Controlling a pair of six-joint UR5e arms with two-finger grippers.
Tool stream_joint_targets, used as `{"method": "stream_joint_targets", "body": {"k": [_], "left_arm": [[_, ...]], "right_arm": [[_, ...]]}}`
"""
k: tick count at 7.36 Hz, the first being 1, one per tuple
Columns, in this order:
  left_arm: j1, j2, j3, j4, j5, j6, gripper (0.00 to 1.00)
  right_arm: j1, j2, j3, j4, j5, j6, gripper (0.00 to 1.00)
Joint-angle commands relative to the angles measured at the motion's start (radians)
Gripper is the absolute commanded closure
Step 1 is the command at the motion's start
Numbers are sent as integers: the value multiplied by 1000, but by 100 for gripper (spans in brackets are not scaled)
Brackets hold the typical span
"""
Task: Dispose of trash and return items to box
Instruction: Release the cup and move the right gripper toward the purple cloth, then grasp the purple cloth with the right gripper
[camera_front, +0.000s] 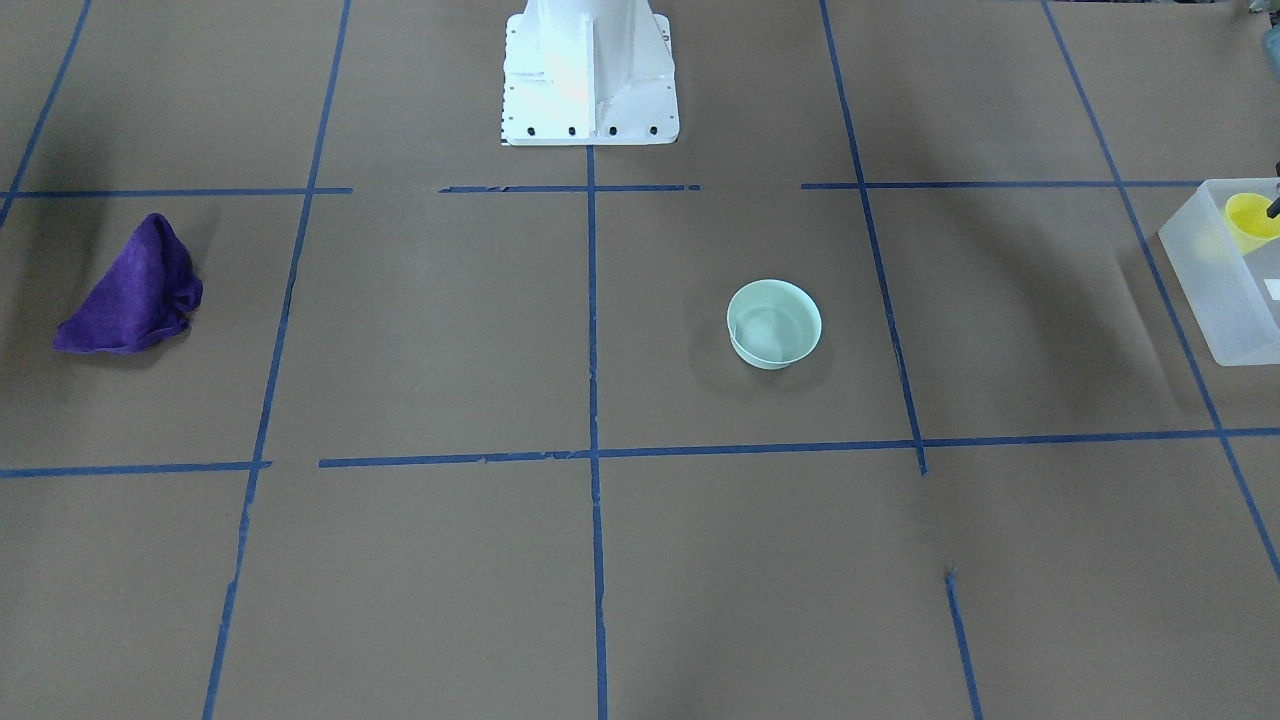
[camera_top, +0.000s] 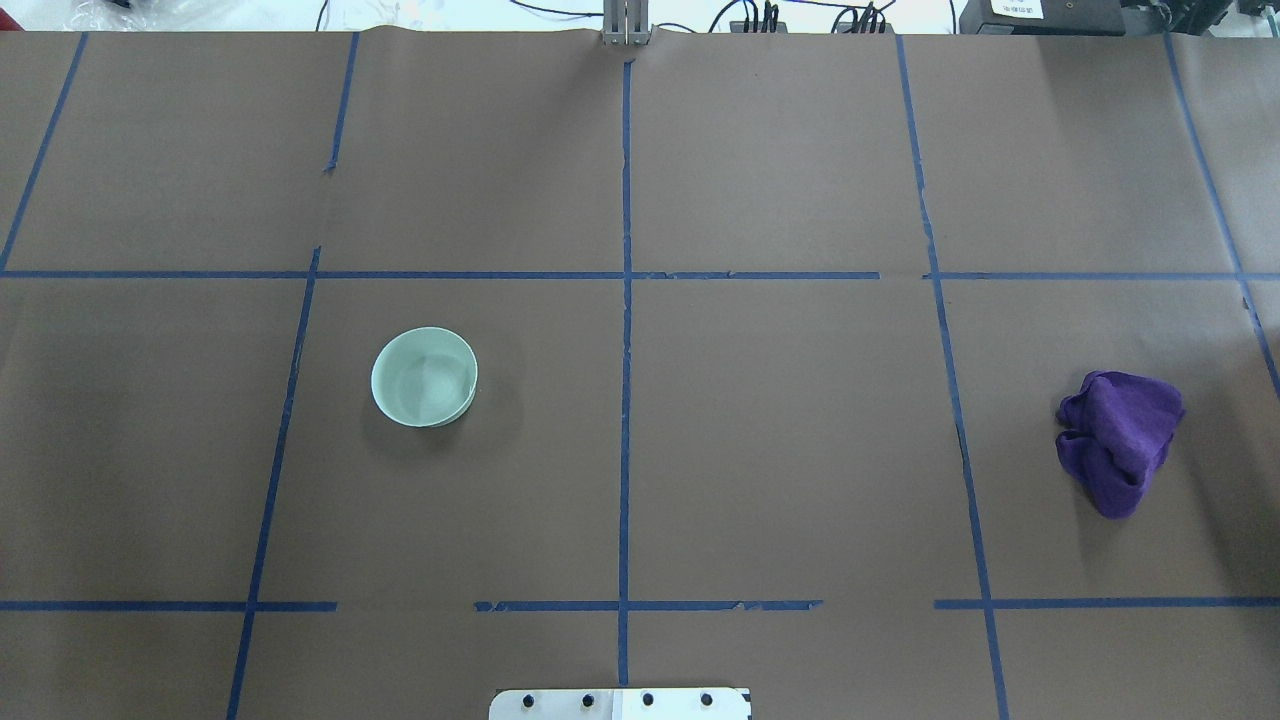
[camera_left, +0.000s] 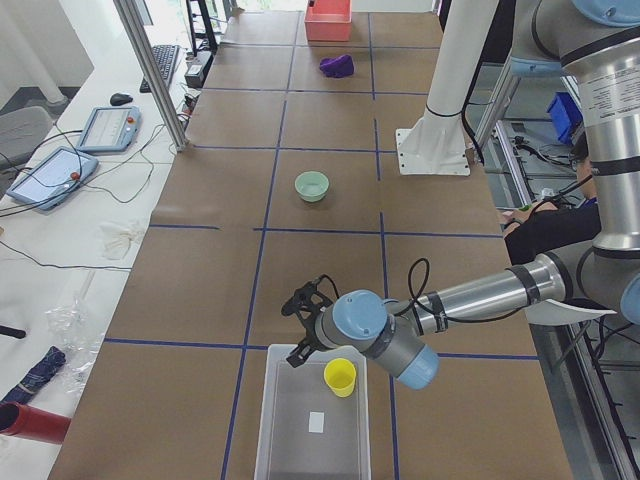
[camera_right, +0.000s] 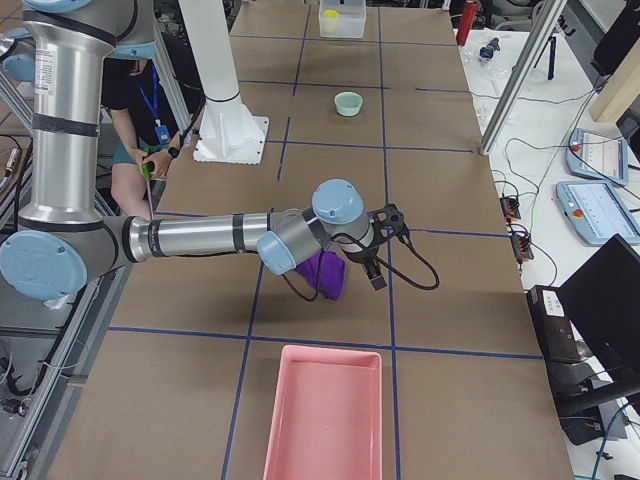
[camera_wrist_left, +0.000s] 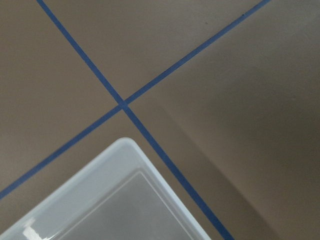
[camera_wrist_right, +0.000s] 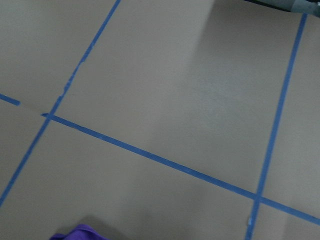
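brown-papered counter (camera_top: 780, 450), gridded in blue tape. white robot base (camera_front: 590, 70) at the middle of the robot-side edge.

left arm (camera_left: 480, 295) stretched low toward the counter's left end. right arm (camera_right: 190, 237) stretched low toward the right end.

pink tray (camera_right: 325, 410) at the far right end, long axis along the counter's length.

box (camera_left: 300, 400) at the far left end, open side up, long axis along the counter's length. cut off by the frame edge in the left-side and front views; only one rounded corner caught by the left wrist camera.

purple cloth (camera_top: 1120, 440) bunched on the right half, partly hidden behind the right arm in the right-side view.

bowl (camera_top: 424, 377) upright, mouth up, alone on the left half, well apart from the box.

cup (camera_left: 340, 377) inside the box, near the wall on the robot's side, wide rim on top, long axis about vertical. sits close under the left wrist; contact not made out.

left gripper (camera_left: 297, 328) near the box's end toward the bowl; open or closed, cannot tell. right gripper (camera_right: 388, 248) just beside the cloth; cannot tell either.

small white label (camera_left: 317, 422) on the box floor, too small to read.
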Motion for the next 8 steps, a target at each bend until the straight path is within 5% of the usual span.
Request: {"method": "stream_joint_targets", "body": {"k": [1, 3, 5, 6, 8], "left_arm": [[-1, -33, -111, 149, 1, -2, 0], [-1, -40, -123, 149, 1, -2, 0], [-3, -50, -123, 149, 0, 0, 0], [-3, -51, -123, 149, 0, 0, 0], [-3, -56, -123, 149, -2, -2, 0]], "right_arm": [[-169, -77, 38, 201, -21, 298, 1], [-437, -212, 228, 201, -278, 541, 1], [-718, -213, 258, 197, -592, 683, 2], [-769, -216, 247, 174, -638, 682, 9], [-849, -223, 230, 70, -734, 604, 79]]}}
